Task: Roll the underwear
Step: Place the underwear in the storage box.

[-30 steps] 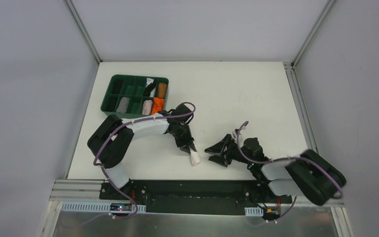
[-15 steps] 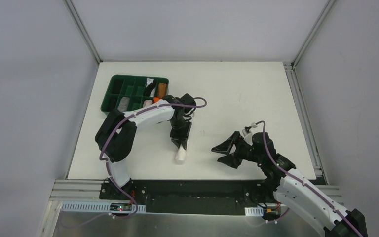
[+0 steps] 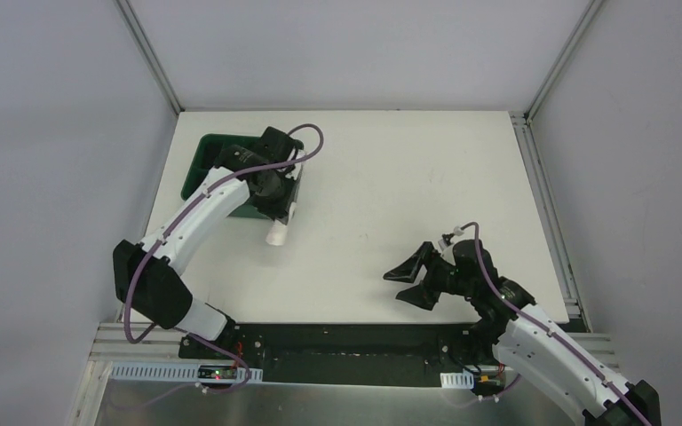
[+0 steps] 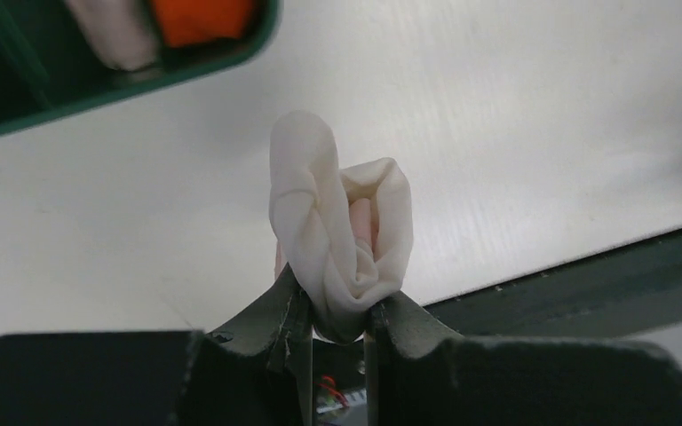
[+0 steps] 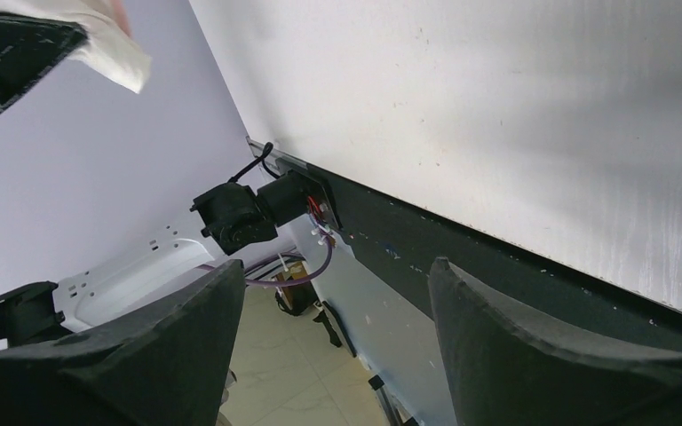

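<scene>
Your white bench [image 3: 426, 177] is smooth and matte. At its far left sits the green tray [image 3: 200, 173], a hard plastic grid with an orange cloth [image 4: 200, 18] rolled inside. Your right end effector [image 3: 411, 282] hangs spread wide and empty, well apart from the rest. Your left end effector [image 4: 337, 312] is clamped on the base of the underwear [image 4: 342, 231], a pale pink-white roll held just beside the tray's near corner. Expect it to be light, soft and springy. It may unfurl, so pinch across all the layers.
</scene>
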Tool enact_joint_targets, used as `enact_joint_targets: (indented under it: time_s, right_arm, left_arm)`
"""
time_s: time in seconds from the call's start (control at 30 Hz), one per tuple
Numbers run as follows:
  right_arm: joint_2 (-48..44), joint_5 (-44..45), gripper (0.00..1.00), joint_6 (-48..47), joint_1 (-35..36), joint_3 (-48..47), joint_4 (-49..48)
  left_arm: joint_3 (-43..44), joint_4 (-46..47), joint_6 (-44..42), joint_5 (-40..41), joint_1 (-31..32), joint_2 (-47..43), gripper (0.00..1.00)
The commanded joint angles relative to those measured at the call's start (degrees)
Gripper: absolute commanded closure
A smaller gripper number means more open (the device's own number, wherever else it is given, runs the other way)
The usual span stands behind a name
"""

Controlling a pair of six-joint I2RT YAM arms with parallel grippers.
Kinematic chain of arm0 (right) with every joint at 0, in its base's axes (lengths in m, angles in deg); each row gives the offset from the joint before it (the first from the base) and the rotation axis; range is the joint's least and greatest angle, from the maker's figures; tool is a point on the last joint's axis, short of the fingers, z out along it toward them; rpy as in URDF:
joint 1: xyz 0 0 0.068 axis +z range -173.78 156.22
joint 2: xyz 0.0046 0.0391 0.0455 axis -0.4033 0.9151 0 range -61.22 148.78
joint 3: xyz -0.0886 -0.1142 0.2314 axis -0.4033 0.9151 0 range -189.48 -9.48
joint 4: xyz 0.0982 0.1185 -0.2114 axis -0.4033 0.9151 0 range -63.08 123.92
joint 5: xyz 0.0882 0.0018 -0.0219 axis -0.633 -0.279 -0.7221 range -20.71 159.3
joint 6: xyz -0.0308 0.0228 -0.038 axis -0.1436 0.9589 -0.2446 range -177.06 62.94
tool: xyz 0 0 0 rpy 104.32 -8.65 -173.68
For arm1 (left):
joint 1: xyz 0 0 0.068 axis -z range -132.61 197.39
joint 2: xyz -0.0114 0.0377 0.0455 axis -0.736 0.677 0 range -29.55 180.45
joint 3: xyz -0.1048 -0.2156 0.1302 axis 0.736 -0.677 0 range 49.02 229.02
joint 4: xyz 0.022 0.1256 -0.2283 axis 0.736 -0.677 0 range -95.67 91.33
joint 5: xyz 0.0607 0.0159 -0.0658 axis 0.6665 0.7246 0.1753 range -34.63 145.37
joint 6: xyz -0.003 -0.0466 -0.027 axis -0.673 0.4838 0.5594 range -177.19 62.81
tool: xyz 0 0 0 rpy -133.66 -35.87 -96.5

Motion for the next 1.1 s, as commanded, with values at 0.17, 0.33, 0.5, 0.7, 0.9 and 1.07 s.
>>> enact_joint_targets:
  time_s: [0.17, 0.33, 0.5, 0.7, 0.9, 1.07]
  right_arm:
    - [4.66, 0.23, 0.22, -0.29, -0.17, -2.13, -1.79]
    - [4.85, 0.23, 0.22, -0.29, -0.10, -2.01, -1.78]
    - [4.66, 18.36, 0.12, -24.17, -0.13, -1.29, -1.15]
    - [1.94, 17.64, 0.12, -23.14, -0.12, -0.93, 0.65]
    - [0.20, 17.80, 0.12, -22.67, -0.16, 0.18, 1.32]
    - [0.23, 17.86, 0.12, -22.52, -0.18, 0.00, 1.45]
  left_arm:
    - [4.02, 5.58, -12.15, 18.53, -0.95, -1.94, 1.00]
    - [7.85, 5.00, -11.39, 16.45, -6.58, 0.67, 1.00]
    - [10.80, 5.52, -13.47, 11.69, -12.72, 3.67, 1.00]
    - [18.61, 3.85, -10.97, 9.97, -17.66, 13.42, 1.00]
    - [24.35, 2.18, -9.77, 15.63, -19.02, 22.49, 1.00]
    - [22.50, 1.97, -8.87, 20.52, -19.17, 24.99, 1.00]
